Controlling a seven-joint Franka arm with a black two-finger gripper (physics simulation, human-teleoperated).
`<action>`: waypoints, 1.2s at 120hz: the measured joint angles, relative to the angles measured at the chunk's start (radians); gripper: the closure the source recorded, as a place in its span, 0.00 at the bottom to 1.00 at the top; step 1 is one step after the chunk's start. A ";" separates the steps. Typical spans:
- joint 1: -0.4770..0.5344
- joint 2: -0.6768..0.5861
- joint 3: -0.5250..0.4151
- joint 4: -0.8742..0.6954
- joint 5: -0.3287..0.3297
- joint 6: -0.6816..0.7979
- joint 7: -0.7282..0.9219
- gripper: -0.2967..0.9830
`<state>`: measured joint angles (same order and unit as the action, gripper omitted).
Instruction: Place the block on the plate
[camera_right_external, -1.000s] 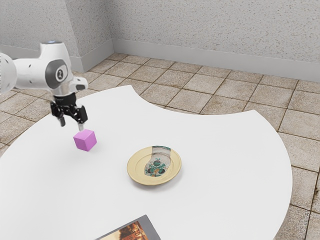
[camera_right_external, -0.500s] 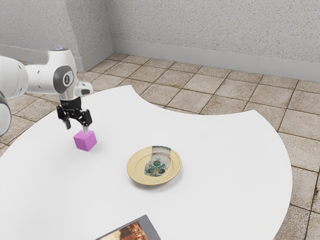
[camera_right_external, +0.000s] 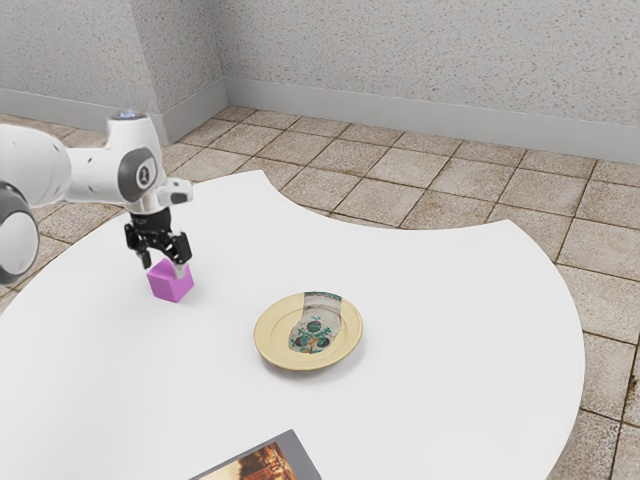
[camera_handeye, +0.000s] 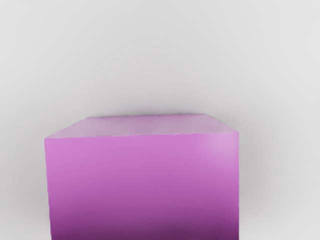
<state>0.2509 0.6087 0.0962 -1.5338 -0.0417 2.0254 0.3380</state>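
"Magenta catches our eye first: where do we have that solid-coloured block (camera_right_external: 170, 287)?"

"On the round-edged white table (camera_right_external: 430, 300), right below our black two-finger claw (camera_right_external: 165, 265), towards the exterior view's left. In the wrist view we see it large and close, one broad face deep pink and a paler face running back from it, with soft shadow on the white surface around it."

"And how does our claw stand?"

"Wide. We have it pointing down, its two fingers well parted at the block's upper part. The lighter fingertip overlaps the block's top in the exterior view, and the dark one is by the opposite upper corner. Whether either one touches, we cannot tell."

"Where is our plate?"

"The pale yellow plate (camera_right_external: 275, 332), with green and red floral decoration in a greyish central panel, lies flat on the table, well apart from the block, towards the exterior view's right and a little nearer that camera."

"What else do we have around us?"

"At the exterior view's lower edge, partly cut off, we see a dark-bordered flat picture (camera_right_external: 262, 468) in orange and brown. Our smooth white arm (camera_right_external: 95, 175) reaches in from the exterior view's left. Beyond the table we have brownish square floor tiles (camera_right_external: 440, 185) and a speckled grey wall (camera_right_external: 400, 50)."
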 joint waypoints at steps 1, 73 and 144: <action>0.001 0.001 -0.002 0.000 0.000 0.001 0.000 0.23; 0.028 0.062 -0.029 0.035 0.001 0.040 0.023 0.39; 0.024 0.016 -0.026 0.023 0.012 0.050 0.023 0.47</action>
<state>0.2747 0.6244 0.0703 -1.5105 -0.0297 2.0749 0.3613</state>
